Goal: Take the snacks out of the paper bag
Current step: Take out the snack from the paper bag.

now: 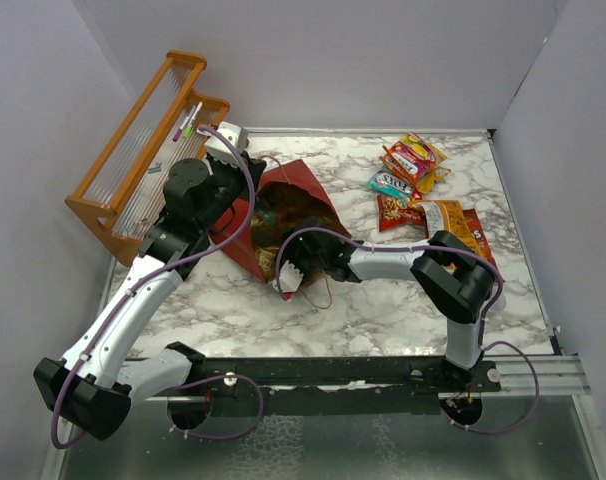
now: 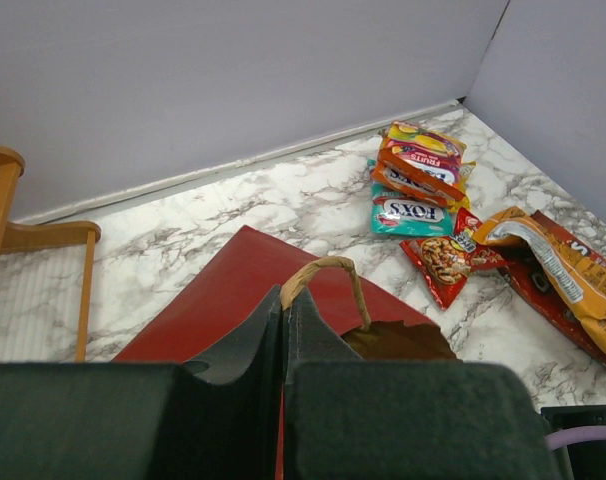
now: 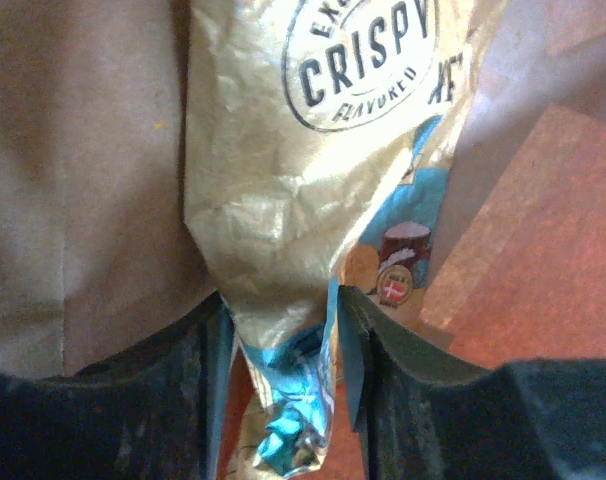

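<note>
The paper bag (image 1: pixel 305 182) walls and tan-gold bag (image 3: pixel 283 200) crowd the right gripper (image 3: pixel 283 318).

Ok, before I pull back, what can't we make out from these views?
1. Right wrist view: whether the right gripper pinches the gold packet; the packet fills the middle of the frame, hiding anything behind it, and the top edge cuts its label.
2. Top view: the right gripper's tips, hidden by its wrist in the paper bag mouth.
3. Left wrist view: the bag's inside, blocked by the left gripper, shut on the bag.
</note>
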Tool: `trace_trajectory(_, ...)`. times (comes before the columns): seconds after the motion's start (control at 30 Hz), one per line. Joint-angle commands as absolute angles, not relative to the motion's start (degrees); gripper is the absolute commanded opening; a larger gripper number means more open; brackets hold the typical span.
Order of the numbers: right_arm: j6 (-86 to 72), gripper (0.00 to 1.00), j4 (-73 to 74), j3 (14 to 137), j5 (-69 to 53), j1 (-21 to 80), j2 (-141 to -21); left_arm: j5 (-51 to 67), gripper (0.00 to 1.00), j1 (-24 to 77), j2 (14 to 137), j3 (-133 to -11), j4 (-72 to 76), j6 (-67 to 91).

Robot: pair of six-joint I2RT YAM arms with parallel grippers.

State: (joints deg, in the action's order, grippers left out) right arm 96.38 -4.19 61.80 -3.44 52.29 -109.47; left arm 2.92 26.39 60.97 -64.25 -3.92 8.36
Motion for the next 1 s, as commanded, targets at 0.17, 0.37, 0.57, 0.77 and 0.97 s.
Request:
trace_trajectory(0.17, 94.14, 0.09, -13.62, 59.79, -6.0, 53.24, -103.94, 0.74, 0.0, 26.46, 59.67, -64.08, -1.45, 7.15)
trace_trajectory(0.37, 85.58, 0.01, -7.96, 59.45, -12.89, 53.47, -95.56, 0.13, 0.0, 26.01, 59.75, -63.3, -1.32, 6.87)
trace_trajectory(0.57, 75.78, 0.01, -2.56, 56.73, -19.35, 53.53, -86.5, -0.79, 0.0, 25.16, 59.6, -62.07, -0.82, 6.43)
trace_trajectory(0.77, 67.66, 0.01, -0.6, 54.63, -18.55, 53.53, -81.48, -0.9, 0.0, 24.6, 59.68, -62.02, -0.76, 6.58)
trace_trajectory(0.97, 63.5, 0.01, 4.9, 59.0, -16.43, 53.53, -79.61, -1.59, 0.0, 24.08, 59.44, -61.41, -0.35, 6.76)
